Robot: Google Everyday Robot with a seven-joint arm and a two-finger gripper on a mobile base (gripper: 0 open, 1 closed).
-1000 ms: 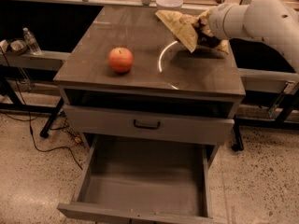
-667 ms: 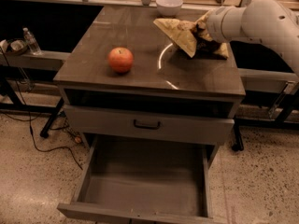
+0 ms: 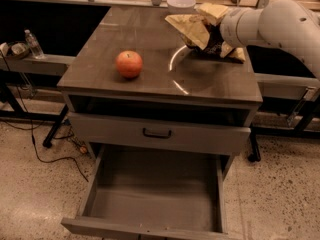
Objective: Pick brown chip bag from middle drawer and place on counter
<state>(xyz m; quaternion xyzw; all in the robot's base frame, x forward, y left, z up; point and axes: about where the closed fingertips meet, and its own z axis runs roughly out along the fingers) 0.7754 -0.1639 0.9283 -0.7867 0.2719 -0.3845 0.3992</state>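
- One round red-orange apple [image 3: 129, 64] sits left on the one glossy grey-brown counter [image 3: 150, 86]
- One open grey middle drawer [image 3: 155, 194], near centre
- One crinkly brown chip bag [image 3: 190, 28] over the counter's far right, the single gripper [image 3: 214, 34] there, jaws open at it

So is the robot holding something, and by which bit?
No: the gripper, over the back right of the counter, is open at the brown chip bag.

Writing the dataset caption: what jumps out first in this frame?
The white arm from the right, its gripper at the brown chip bag over the back right of the counter. Then the red apple on the counter's left part, and the middle drawer pulled wide open below.
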